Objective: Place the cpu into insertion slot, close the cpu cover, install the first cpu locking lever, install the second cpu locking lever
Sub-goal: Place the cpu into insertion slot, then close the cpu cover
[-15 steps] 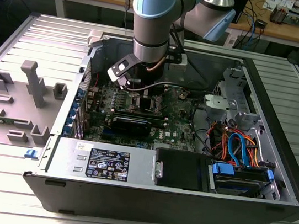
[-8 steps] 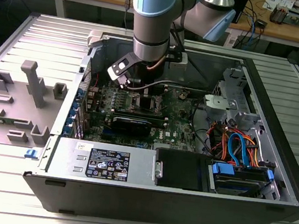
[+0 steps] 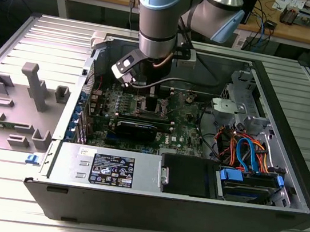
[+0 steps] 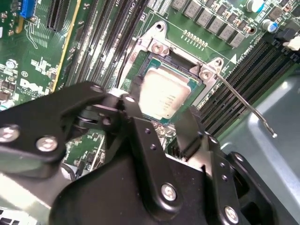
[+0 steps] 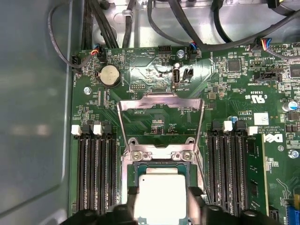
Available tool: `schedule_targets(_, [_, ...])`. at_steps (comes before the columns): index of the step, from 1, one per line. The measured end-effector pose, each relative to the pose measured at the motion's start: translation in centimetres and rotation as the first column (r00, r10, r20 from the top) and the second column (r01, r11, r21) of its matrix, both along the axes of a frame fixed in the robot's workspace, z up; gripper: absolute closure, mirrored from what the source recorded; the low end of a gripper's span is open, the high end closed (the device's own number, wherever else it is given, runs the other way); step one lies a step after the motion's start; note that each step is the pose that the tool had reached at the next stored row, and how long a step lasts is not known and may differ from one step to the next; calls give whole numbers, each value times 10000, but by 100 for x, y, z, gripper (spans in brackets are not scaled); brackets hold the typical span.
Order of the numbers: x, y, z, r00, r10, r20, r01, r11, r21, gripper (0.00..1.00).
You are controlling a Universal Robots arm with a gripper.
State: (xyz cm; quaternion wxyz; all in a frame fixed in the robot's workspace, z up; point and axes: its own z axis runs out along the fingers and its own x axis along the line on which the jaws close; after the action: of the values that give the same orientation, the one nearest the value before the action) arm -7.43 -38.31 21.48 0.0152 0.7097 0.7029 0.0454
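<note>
Cpu (image 5: pixel 161 197), a small flat square chip with a dull silver-grey metal top: light and rigid, with a slick lid. Underside contacts probably fragile, so take it by two opposite edges and keep it level.

It lies in the insertion slot (image 5: pixel 161 165), a dark square socket on the green board.

Cpu cover (image 5: pixel 161 99), a thin silvery frame plate, is swung open beyond the socket.

Black gripper (image 5: pixel 163 205) is about half open, fingers (image 4: pixel 132 107) apart on either side of the chip. Grip is not yet closed on it.

Thin wire lever (image 4: pixel 243 101) stands raised beside the socket.
</note>
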Motion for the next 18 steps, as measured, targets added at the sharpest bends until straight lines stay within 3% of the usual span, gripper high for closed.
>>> schedule_targets(1, [0, 0, 4, 10000, 0, 0, 0, 10000, 0, 47])
schedule_targets(2, [0, 0, 8, 10000, 0, 0, 0, 10000, 1, 59])
schedule_targets(3, [0, 0, 10, 10000, 0, -1, 0, 10000, 1, 59])
schedule_targets(8, [1, 0, 11, 10000, 0, -3, 0, 10000, -1, 89])
schedule_targets(18, [2, 0, 12, 10000, 0, -5, 0, 10000, 0, 89])
